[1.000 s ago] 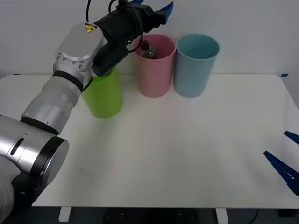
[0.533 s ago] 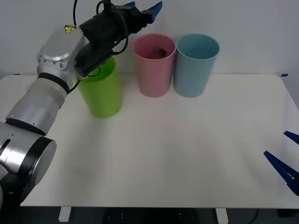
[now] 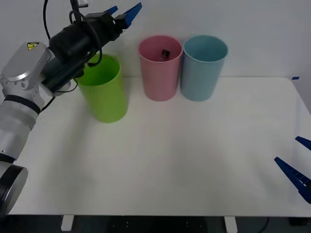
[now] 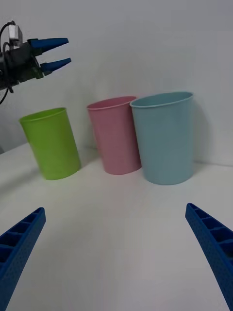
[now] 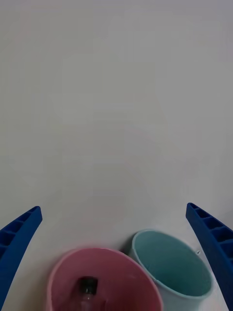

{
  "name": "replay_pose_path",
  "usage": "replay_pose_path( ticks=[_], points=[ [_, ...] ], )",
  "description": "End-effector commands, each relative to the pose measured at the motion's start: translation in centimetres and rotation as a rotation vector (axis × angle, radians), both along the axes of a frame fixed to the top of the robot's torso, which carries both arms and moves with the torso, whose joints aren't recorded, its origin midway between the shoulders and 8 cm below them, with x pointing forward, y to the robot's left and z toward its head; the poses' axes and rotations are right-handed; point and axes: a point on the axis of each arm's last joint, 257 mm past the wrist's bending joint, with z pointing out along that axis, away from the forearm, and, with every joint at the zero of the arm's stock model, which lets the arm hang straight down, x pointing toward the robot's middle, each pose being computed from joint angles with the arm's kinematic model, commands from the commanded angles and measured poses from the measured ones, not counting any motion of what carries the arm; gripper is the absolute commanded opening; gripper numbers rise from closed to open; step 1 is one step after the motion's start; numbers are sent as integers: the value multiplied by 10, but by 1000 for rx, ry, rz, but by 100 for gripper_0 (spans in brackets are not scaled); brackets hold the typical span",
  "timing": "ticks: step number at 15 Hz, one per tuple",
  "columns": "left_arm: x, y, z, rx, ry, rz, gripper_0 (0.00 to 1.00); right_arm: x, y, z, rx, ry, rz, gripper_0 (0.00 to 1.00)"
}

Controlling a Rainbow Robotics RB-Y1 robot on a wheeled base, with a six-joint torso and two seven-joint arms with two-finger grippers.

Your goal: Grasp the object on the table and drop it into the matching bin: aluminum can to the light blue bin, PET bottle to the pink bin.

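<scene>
The bottle [image 3: 165, 53] lies inside the pink bin [image 3: 160, 73], its black cap showing just below the rim; in the left wrist view the cap and clear neck [image 5: 88, 287] stand against the bin's inner wall. The pink bin stands at the back of the white counter [image 3: 194, 155], touching or almost touching the light blue bin [image 3: 203, 68] on its right, with a lime green bin [image 3: 103, 90] a little apart on its left.

The left claw [image 3: 121, 13] hangs in the air above and behind the green bin, up and to the left of the pink bin, its blue ribbed fingers spread wide and holding nothing. From its own wrist camera the two fingers [image 5: 19, 233] sit at the far corners, with the pink and blue bins between and beyond them. The right wrist view catches the same claw [image 4: 51, 52] high over the green bin [image 4: 50, 143].

The right claw [image 3: 295, 170] hangs well above the counter's front right edge, well away from the bins, fingers [image 4: 208, 243] wide apart and empty.
</scene>
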Motion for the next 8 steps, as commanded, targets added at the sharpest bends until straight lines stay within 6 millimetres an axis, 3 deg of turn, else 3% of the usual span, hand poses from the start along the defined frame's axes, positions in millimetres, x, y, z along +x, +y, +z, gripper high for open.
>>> replay_pose_path(
  ticks=[1, 8],
  points=[
    [-21, 31, -5, -18, -10, 1, 100, 0, 0, 0, 0, 0, 0, 100],
    [-79, 113, -33, 29, 11, 24, 100, 0, 0, 0, 0, 0, 0, 100]
  ],
)
